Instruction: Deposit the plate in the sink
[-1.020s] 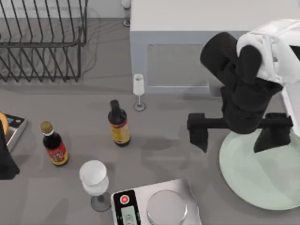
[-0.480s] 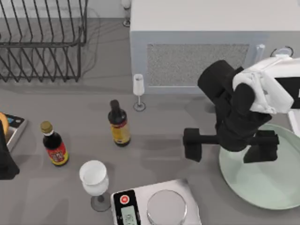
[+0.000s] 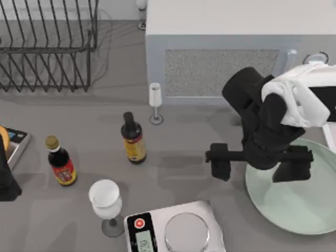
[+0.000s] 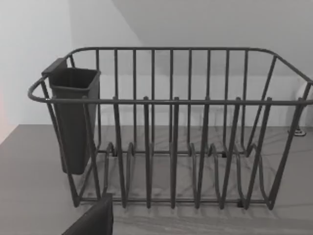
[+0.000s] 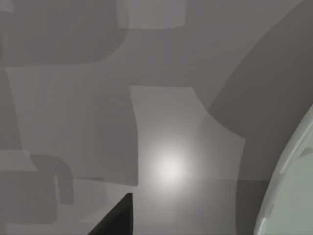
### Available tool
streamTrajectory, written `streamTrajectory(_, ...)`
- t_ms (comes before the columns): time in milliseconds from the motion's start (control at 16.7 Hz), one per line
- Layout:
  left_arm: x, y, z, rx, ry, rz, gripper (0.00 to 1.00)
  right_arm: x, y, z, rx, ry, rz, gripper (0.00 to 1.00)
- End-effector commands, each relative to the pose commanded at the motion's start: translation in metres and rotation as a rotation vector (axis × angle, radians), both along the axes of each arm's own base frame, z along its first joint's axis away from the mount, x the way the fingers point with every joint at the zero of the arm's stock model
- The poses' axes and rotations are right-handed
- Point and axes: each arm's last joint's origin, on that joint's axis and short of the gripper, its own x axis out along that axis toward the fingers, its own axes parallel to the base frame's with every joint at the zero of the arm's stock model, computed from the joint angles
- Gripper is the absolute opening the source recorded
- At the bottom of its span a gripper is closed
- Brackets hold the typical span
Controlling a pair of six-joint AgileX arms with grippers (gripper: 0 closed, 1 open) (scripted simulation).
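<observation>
The pale mint-green plate (image 3: 302, 207) lies flat on the grey counter at the front right, and its rim (image 5: 288, 196) also shows in the right wrist view. My right gripper (image 3: 257, 163) hovers open over the plate's left edge. One finger (image 3: 219, 161) is out over the counter and the other finger (image 3: 294, 164) is over the plate, with nothing between them. A white box-shaped appliance with a grey mesh front stands behind the gripper. My left arm (image 3: 5, 184) sits parked at the table's left edge.
A black wire dish rack (image 3: 47, 47) stands at the back left, seen close in the left wrist view (image 4: 171, 127). Two dark bottles (image 3: 133, 139) (image 3: 60, 160), two wine glasses (image 3: 105, 202) (image 3: 155, 102) and a kitchen scale (image 3: 176, 231) stand left of the plate.
My right gripper has dropped lower and shifted toward the table's front over the plate's left rim. It has barely moved in the last half second. The plate has not moved.
</observation>
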Motion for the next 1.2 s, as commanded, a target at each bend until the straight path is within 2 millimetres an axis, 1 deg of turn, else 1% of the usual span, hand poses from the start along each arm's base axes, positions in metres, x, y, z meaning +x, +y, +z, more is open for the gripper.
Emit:
streamTrajectory(540,0.0,0.0,0.0,0.0,0.0,0.0,1.0,0.0,0.0,0.0,0.0,0.0,0.0,0.02)
streamTrajectory(600,0.0,0.0,0.0,0.0,0.0,0.0,1.0,0.0,0.0,0.0,0.0,0.0,0.0,0.0)
streamTrajectory(1020,0.0,0.0,0.0,0.0,0.0,0.0,1.0,0.0,0.0,0.0,0.0,0.0,0.0,0.0)
streamTrajectory(1080,0.0,0.0,0.0,0.0,0.0,0.0,1.0,0.004,-0.005,0.032,0.036,-0.096,-0.009,0.0)
streamTrajectory(1200,0.0,0.0,0.0,0.0,0.0,0.0,1.0,0.005,-0.003,0.035,0.036,-0.094,-0.007,0.0)
